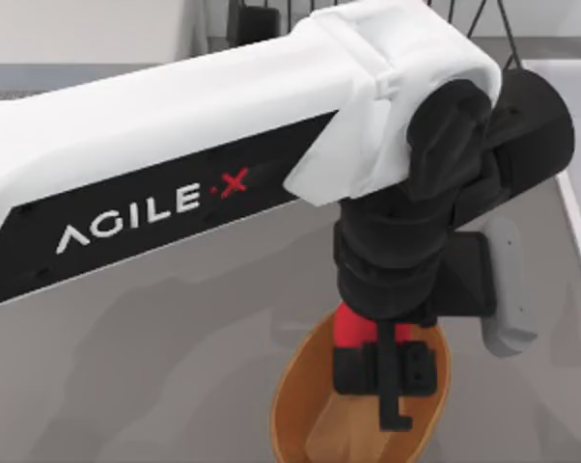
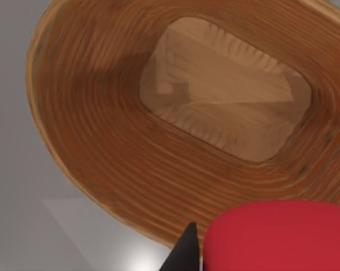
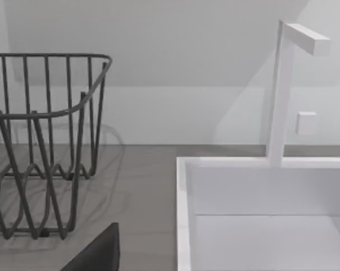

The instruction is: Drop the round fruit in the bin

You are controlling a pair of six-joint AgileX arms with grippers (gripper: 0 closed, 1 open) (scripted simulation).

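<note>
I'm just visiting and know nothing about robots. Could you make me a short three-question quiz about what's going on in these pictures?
1. True or false: the left gripper is above the wooden basket.
2. What is the left gripper holding? A) a spoon B) a red ball-shaped fruit C) a cup
3. In the right wrist view, what stands beside the white sink?

Key
1. True: in the top view it hangs over the basket's opening.
2. B: the red fruit sits between its fingers, above the basket's lighter flat bottom.
3. A black wire dish rack, on the grey counter.
</note>
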